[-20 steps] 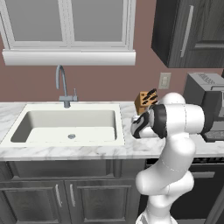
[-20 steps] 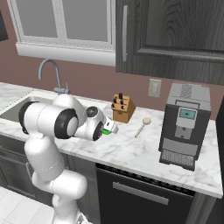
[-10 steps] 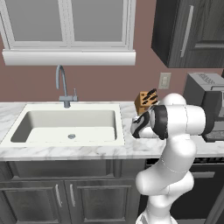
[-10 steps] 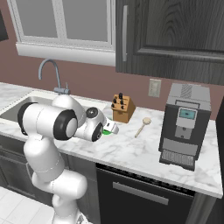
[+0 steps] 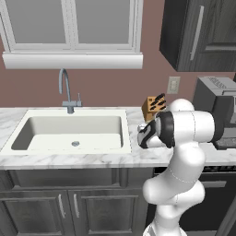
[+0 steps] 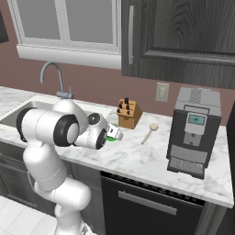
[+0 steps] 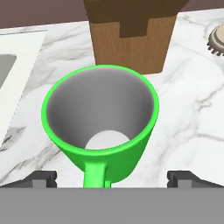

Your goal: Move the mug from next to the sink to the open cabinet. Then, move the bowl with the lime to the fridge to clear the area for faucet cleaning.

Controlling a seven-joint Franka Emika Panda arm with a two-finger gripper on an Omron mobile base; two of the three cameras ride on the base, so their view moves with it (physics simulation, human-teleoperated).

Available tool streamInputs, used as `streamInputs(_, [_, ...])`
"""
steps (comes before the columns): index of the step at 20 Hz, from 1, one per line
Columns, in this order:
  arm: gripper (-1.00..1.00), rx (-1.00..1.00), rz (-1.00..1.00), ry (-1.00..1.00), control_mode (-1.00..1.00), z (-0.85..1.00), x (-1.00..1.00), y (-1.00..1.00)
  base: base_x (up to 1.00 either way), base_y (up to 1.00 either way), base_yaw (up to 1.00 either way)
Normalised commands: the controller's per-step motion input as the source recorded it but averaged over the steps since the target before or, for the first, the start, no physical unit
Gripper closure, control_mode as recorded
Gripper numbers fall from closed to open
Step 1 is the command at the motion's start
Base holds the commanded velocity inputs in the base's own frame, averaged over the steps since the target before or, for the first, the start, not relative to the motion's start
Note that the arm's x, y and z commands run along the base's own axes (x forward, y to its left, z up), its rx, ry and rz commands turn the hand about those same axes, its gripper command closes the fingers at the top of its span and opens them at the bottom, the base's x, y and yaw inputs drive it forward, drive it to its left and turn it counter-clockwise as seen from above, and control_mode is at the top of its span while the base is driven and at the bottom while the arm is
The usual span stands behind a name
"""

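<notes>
The bright green mug stands upright on the marble counter, right of the sink, with its handle turned toward my hand. My gripper is open and low over the counter, one dark fingertip on each side of the mug and wide of its wall. In the right base view a sliver of the mug shows in front of my gripper. The grey faucet rises behind the sink. The dark cabinet with a silver bar handle hangs above the counter. The bowl, the lime and the fridge are out of view.
A wooden knife block stands just behind the mug. A wooden dish brush lies to its right on the counter. A grey coffee machine stands farther right. A window sill runs above the faucet.
</notes>
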Motion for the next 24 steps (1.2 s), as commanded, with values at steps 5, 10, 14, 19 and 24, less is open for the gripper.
streamInputs(5, [-1.00, -0.01, 0.00, -0.01, -1.00, 0.00, 0.00, 0.21, 0.00, 0.00, 0.00])
streamInputs(10, [-1.00, 0.00, 0.00, 0.00, -1.00, 0.00, 0.00, 0.06, 0.00, 0.00, 0.00])
streamInputs(14, [-1.00, 0.00, 0.00, 0.00, -1.00, 0.00, 0.00, 0.00, 0.00, 0.00, 0.00])
streamInputs(19, [1.00, 0.00, 0.00, 0.00, -1.00, 0.00, 0.00, 0.00, 0.00, 0.00, 0.00])
streamInputs(24, [1.00, 0.00, 0.00, 0.00, -1.00, 0.00, 0.00, 0.00, 0.00, 0.00, 0.00])
